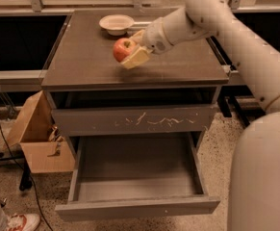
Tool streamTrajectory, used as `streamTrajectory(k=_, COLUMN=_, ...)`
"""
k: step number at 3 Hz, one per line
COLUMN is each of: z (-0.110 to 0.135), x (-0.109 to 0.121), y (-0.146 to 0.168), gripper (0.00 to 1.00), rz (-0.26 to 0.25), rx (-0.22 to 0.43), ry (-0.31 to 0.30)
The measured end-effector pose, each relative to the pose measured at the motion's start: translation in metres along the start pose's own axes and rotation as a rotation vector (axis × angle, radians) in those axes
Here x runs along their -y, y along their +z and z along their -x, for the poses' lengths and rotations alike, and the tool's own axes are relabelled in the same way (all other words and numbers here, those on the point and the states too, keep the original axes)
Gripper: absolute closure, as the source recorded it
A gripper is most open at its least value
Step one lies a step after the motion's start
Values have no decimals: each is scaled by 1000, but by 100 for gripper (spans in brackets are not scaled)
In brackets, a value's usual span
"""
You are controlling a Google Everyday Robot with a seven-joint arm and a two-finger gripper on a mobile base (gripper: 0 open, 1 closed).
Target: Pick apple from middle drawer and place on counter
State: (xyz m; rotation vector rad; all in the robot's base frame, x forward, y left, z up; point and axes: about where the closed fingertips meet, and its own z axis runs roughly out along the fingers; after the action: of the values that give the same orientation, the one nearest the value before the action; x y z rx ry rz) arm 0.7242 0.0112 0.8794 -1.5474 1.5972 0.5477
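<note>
My gripper is shut on the red apple, which has a yellowish patch. It holds the apple just above the counter, near its middle and a little toward the back. The pale fingers clasp the apple from the right. My white arm reaches in from the upper right. The middle drawer is pulled out below, with a bare grey floor and nothing in it.
A pale shallow bowl stands at the back of the counter, just behind the apple. A closed drawer front with white scratches sits above the open drawer. A cardboard box stands left of the cabinet. A shoe is at bottom left.
</note>
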Motion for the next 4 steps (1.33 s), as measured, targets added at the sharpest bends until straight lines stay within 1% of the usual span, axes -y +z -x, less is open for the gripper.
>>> streamTrajectory(k=1, z=31, x=3, y=45, gripper=100, rz=56, rx=-21, ry=-7)
streamTrajectory(k=2, z=45, x=3, y=84, gripper=100, rz=80, rx=-91, ry=30)
streamTrajectory(k=3, z=48, x=1, y=115, gripper=100, rz=97, rx=-162, ry=74)
streamTrajectory(k=4, z=50, x=0, y=135, gripper=82, rz=119, rx=-197, ry=107)
